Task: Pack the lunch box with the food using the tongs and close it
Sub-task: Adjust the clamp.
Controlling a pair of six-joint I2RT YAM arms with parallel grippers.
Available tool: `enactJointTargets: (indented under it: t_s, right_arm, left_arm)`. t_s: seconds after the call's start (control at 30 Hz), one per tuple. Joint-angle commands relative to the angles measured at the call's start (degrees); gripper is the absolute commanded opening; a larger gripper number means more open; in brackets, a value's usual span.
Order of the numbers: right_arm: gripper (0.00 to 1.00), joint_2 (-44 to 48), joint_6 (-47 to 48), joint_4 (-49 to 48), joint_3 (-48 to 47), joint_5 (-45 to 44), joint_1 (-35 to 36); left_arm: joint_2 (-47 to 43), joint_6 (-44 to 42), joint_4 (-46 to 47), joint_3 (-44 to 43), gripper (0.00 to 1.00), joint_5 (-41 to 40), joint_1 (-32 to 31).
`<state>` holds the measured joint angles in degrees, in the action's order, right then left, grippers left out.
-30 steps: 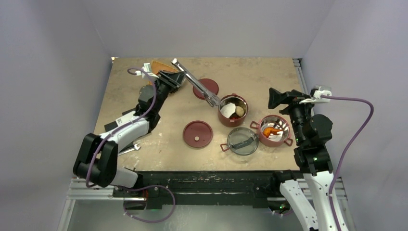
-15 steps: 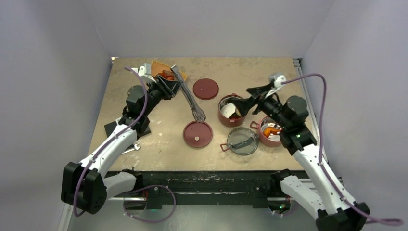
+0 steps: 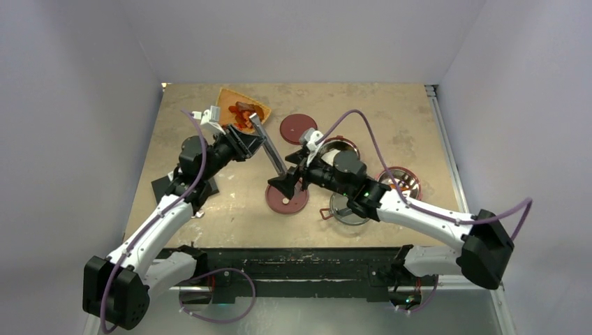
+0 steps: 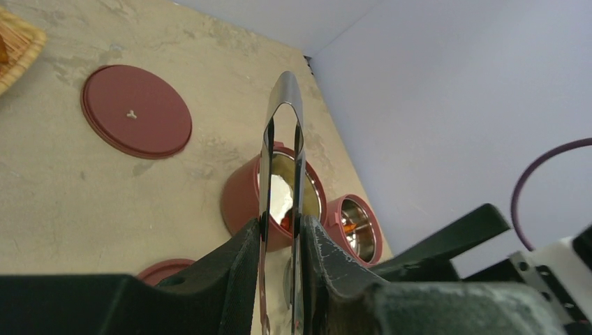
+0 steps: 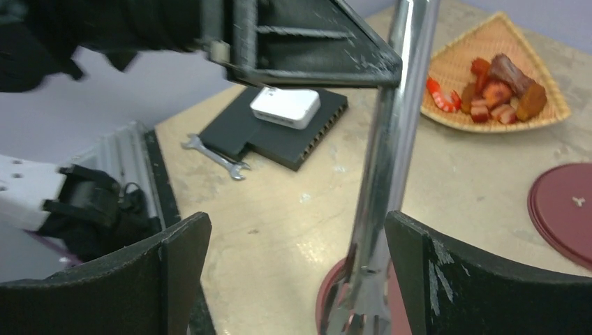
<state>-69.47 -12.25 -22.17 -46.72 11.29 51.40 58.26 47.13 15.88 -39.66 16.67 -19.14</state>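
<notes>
Mottled tan tabletop [image 3: 391,105] | left gripper [image 4: 281,234] pinches slim polished-steel tongs [image 5: 391,125] (narrow V) | right gripper [image 5: 297,244] spread wide

The fan-shaped tray [image 3: 227,98] sits at the far left of the table [image 3: 391,112], with food pieces [image 3: 241,115] on it; one disc lid [image 3: 298,129] lies just right of the tray; a bowl [image 3: 341,144] stands right of that lid; a second bowl [image 3: 403,184] stands farther right and nearer; the clear lid [image 3: 342,209] lies before and between them; another disc lid [image 3: 287,202] lies left of it; the tongs [image 3: 269,143] slant from the tray toward this nearer lid; a wrench [image 5: 215,155] lies beside a black block [image 5: 307,139] bearing a white box [image 5: 285,107], near left.
</notes>
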Motion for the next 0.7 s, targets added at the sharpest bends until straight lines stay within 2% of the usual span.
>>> enactJointTargets:
  t_s: [0.0, 0.23, 0.4, 0.67]
  right_arm:
    - [0.97, -3.0, 4.0, -4.9, -3.2, -8.5, 1.6]
    - [0.92, -7.6, 6.8, -4.8, -4.2, -10.1, 2.0]
    - [0.76, -9.7, 7.7, -5.5, -4.9, -9.2, 2.1]
    - [0.58, -12.7, 7.8, -5.0, -6.2, -10.4, 2.4]
  left_arm:
    - [-3.1, 2.3, 0.3, 0.4, 0.23, 2.5, 0.2]
    - [-5.2, 1.7, -2.4, 0.8, 0.23, 3.3, 0.3]
    - [-6.3, 1.6, -4.0, 0.9, 0.23, 3.0, 0.3]
    - [-6.8, 2.2, -4.3, 1.4, 0.23, 2.2, 0.2]
